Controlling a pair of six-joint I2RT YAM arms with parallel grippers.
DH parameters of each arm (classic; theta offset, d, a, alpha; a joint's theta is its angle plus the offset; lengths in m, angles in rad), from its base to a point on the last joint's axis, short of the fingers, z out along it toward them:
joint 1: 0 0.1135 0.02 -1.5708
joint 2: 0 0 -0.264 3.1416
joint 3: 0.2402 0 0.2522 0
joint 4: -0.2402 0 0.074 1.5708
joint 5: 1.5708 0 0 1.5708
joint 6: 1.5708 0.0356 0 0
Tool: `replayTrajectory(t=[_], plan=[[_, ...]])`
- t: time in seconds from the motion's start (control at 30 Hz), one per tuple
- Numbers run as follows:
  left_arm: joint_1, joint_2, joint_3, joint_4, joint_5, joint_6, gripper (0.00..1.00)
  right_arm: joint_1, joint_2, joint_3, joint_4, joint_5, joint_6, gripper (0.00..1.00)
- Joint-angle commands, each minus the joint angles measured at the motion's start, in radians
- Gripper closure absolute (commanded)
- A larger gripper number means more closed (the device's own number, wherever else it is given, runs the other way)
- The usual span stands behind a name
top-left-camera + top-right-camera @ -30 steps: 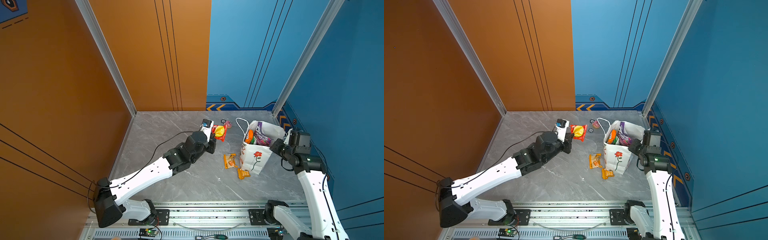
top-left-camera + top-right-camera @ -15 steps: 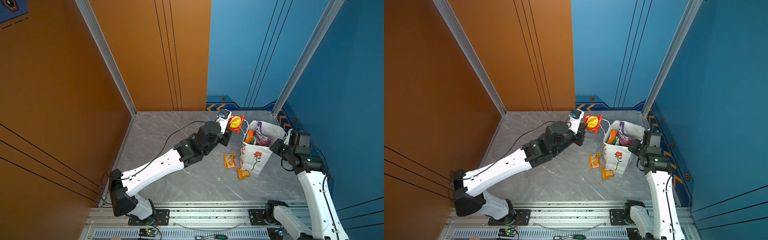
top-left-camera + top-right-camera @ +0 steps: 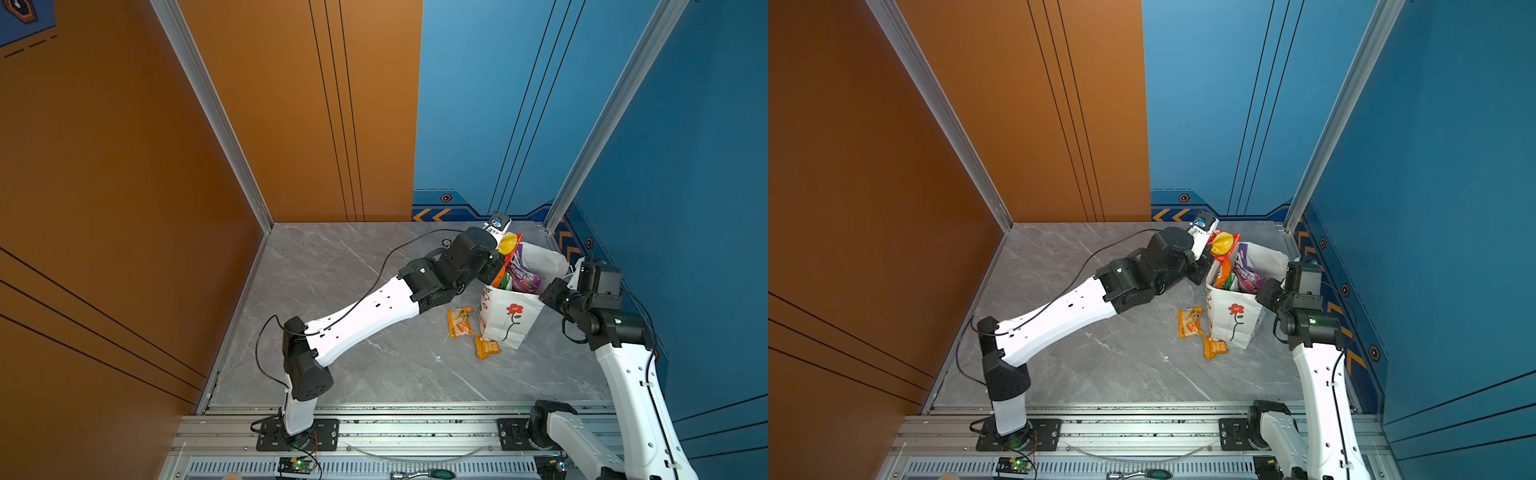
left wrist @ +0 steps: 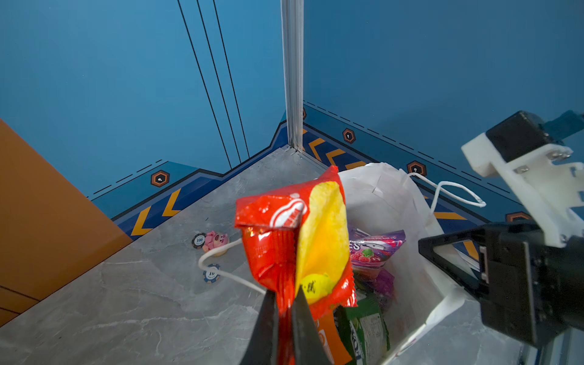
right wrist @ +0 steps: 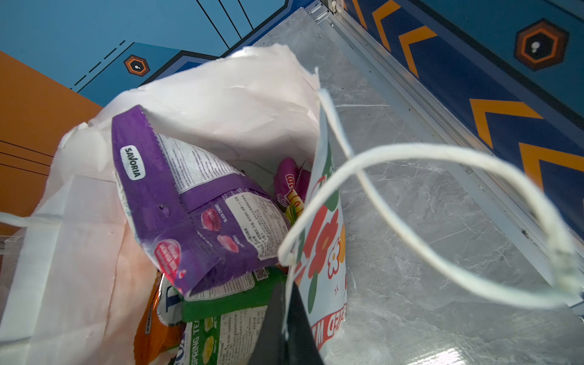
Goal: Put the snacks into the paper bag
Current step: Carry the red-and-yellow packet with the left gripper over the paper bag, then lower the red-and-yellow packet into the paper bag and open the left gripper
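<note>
The white paper bag (image 3: 509, 318) (image 3: 1233, 322) with a red flower stands upright near the right wall. My right gripper (image 5: 286, 292) is shut on its rim (image 5: 319, 189), on the side nearest the right wall. My left gripper (image 4: 282, 297) is shut on the lower edge of a red and yellow snack packet (image 4: 294, 240) (image 3: 508, 243) (image 3: 1222, 243), which hangs over the bag's left rim. Inside the bag lie a purple packet (image 5: 177, 196), a green packet (image 5: 221, 319) and an orange one (image 5: 151, 328). Two orange snacks (image 3: 459, 322) (image 3: 486, 347) lie on the floor left of the bag.
A pink toy figure (image 4: 216, 240) and two small round chips (image 4: 199, 240) (image 4: 211, 273) lie on the grey floor behind the bag. A cord handle (image 4: 221, 252) hangs from the bag's left side and another (image 5: 442, 158) from its right. The blue walls stand close behind and to the right.
My left arm has carried the red and yellow packet to the right and up, from the floor area left of the bag to the bag's mouth. The right arm has not moved.
</note>
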Motion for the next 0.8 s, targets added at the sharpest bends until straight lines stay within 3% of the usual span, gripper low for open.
replayTrajectory(t=[0.0,0.3,0.77], plan=[[-0.028,0.066,0.119,-0.141,-0.038,0.044,1.00,0.006,-0.021,-0.008,0.007,-0.009,0.007,1.00],[-0.065,0.217,0.317,-0.262,-0.130,0.113,1.00,0.006,-0.026,-0.010,0.007,-0.008,0.006,1.00],[-0.091,0.332,0.424,-0.330,-0.213,0.223,1.00,0.006,-0.027,-0.013,0.007,-0.010,0.009,1.00]])
